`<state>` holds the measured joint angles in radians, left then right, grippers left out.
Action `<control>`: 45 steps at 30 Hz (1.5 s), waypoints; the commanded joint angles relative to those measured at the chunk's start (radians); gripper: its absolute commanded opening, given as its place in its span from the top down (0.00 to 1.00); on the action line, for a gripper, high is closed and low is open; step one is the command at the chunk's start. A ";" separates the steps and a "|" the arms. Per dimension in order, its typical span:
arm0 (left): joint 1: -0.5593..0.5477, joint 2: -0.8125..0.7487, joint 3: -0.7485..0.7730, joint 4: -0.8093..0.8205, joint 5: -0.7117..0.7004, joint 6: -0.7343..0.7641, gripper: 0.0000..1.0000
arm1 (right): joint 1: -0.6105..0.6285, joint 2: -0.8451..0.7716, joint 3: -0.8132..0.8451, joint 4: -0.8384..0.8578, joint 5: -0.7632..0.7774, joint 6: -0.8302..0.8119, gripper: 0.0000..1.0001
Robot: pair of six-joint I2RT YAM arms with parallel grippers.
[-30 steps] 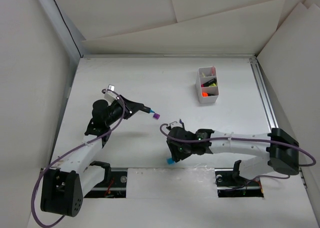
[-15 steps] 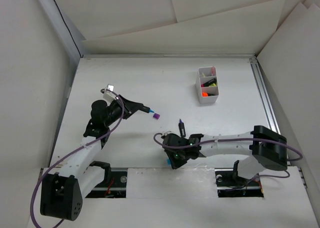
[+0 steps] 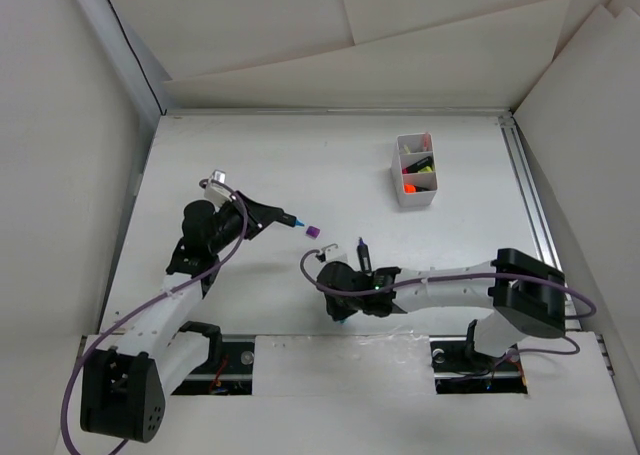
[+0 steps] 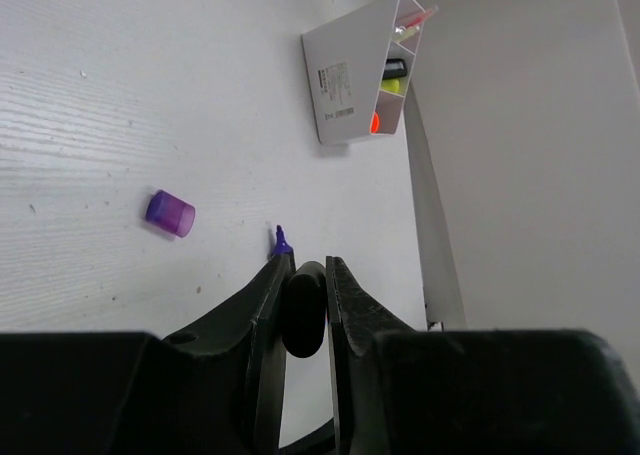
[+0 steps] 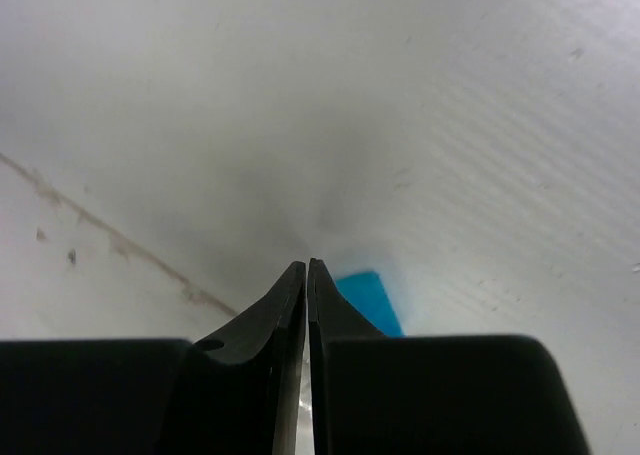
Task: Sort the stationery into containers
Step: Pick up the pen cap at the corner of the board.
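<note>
My left gripper (image 3: 278,216) is shut on a black-barrelled highlighter (image 4: 303,297). Its uncapped blue-purple tip (image 4: 283,241) sticks out past the fingers (image 3: 294,218). A loose purple cap (image 3: 314,232) lies on the table just beyond it, seen left of the fingers in the left wrist view (image 4: 170,213). My right gripper (image 3: 338,312) is down at the table near the front edge, jaws shut with nothing between them (image 5: 307,266). A blue cap (image 5: 368,300) lies right beside its right finger. The white divided box (image 3: 415,170) at the back right holds several highlighters.
A thin dark purple pen (image 3: 362,251) lies on the table just behind the right wrist. A metal rail (image 3: 528,200) runs along the table's right edge. The taped front strip (image 3: 340,353) lies close below the right gripper. White walls enclose the table.
My right arm has swung left and its gripper has come down over the blue cap, which now is covered in the top view. The left gripper has barely moved.
</note>
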<state>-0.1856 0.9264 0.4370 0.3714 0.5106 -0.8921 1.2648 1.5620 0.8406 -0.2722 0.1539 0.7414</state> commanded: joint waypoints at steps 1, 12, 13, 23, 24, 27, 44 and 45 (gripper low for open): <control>0.005 -0.041 0.023 -0.006 -0.027 0.039 0.98 | 0.010 0.013 0.035 0.082 0.193 0.032 0.90; 0.005 -0.051 0.042 -0.014 -0.024 0.050 0.98 | 0.010 -0.212 0.009 0.010 0.124 0.010 0.43; 0.005 -0.041 0.042 0.004 -0.011 0.050 0.98 | 0.010 -0.227 -0.003 -0.008 0.098 0.010 0.39; 0.005 0.043 0.019 0.104 0.141 -0.021 0.98 | 0.051 -0.125 -0.006 -0.153 0.026 -0.053 0.33; 0.005 0.043 0.031 0.104 0.153 -0.021 0.98 | 0.051 -0.125 0.003 -0.153 0.013 -0.066 0.33; 0.005 0.043 0.031 0.104 0.187 -0.031 0.98 | 0.051 -0.099 0.003 -0.153 0.013 -0.076 0.33; 0.005 0.077 0.031 0.076 0.106 0.007 0.98 | 0.051 0.029 0.072 -0.154 0.087 -0.094 0.40; 0.005 0.077 0.031 0.077 0.106 0.007 0.98 | 0.051 0.039 0.072 -0.163 0.096 -0.094 0.40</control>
<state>-0.1856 1.0050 0.4385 0.3985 0.6197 -0.8974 1.3106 1.5837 0.8749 -0.4347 0.2127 0.6579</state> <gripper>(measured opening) 0.141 0.602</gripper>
